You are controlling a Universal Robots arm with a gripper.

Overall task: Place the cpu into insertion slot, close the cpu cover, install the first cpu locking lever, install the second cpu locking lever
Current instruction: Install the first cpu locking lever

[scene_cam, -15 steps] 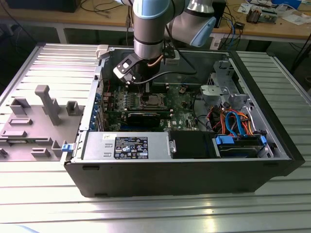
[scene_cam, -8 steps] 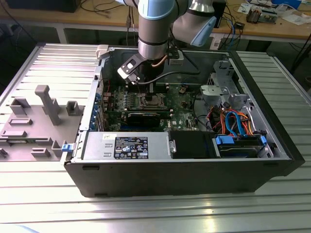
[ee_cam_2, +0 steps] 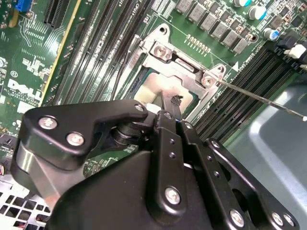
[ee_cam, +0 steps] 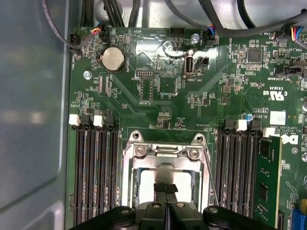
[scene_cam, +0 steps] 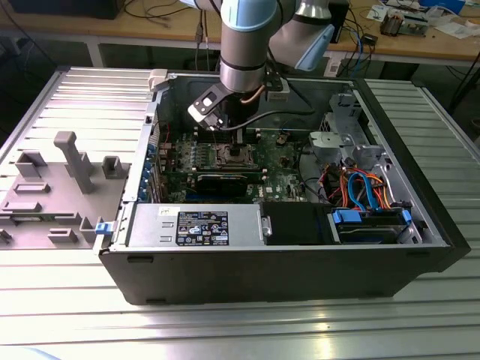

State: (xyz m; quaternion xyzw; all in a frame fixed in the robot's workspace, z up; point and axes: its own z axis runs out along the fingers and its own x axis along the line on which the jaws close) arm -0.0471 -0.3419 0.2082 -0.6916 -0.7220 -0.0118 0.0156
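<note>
The cpu [ee_cam: 145, 183] shows its silver-grey top [ee_cam_2: 151, 89] inside the window of the cpu cover [ee_cam: 163, 152], which lies down over it. The silver cover [ee_cam_2: 180, 58] frames the chip in both wrist views. The insertion slot [scene_cam: 231, 156] is hidden under chip and cover. My gripper [ee_cam: 165, 188] is shut, its black fingertips pressed together over the middle of the chip [ee_cam_2: 173, 101], nothing visible between them. A thin metal locking lever [ee_cam_2: 259, 98] sticks out from one corner of the socket, and its rod [ee_cam: 211, 184] runs along the socket's side. In the exterior view my gripper [scene_cam: 238, 146] reaches down into the open case.
Memory slots [ee_cam: 96, 167] flank the socket on both sides, one holding a green module [ee_cam: 268, 182]. A coin battery [ee_cam: 114, 59] sits further up the board. The case's grey wall [ee_cam: 33, 96] is close by. Power supply [scene_cam: 195, 225] and cabled drive cage [scene_cam: 367, 199] fill the case's near side.
</note>
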